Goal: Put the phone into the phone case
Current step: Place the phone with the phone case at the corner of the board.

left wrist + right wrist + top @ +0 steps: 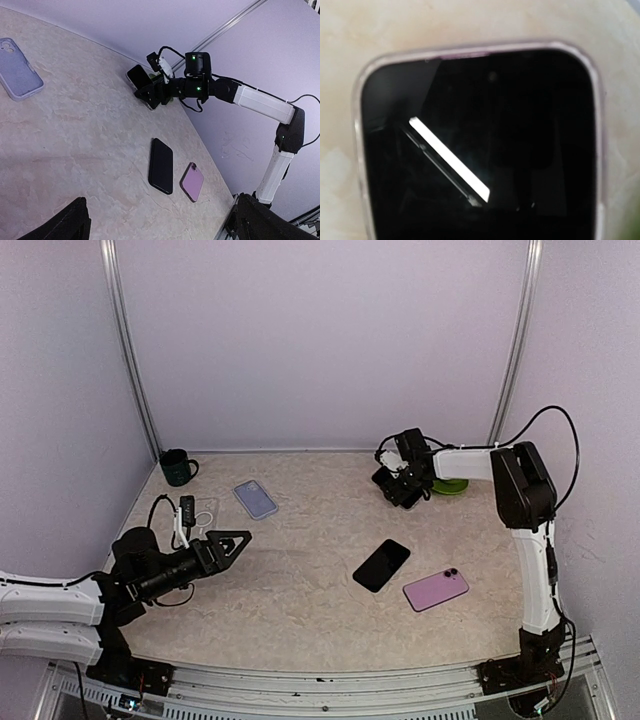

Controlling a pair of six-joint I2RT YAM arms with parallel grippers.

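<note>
My left claw [236, 539]: released, jaws wide, well above the counter [300, 590]. My right claw [405, 492]: grasping a dark-screened phone [136, 76], far right. One black phone [381, 565]: flat, mid-counter. One lavender case [255, 499]: far left, well apart.

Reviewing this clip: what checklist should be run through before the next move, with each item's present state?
1. Right pincer grips a phone: ok, the phone looks held off the table.
2. Left pincer is open and free to help: ok.
3. Lavender case lies flat with nothing on it: ok.
4. The case's open side faces up: cannot tell.
5. Black phone and pink phone lie apart from the case: ok.
</note>
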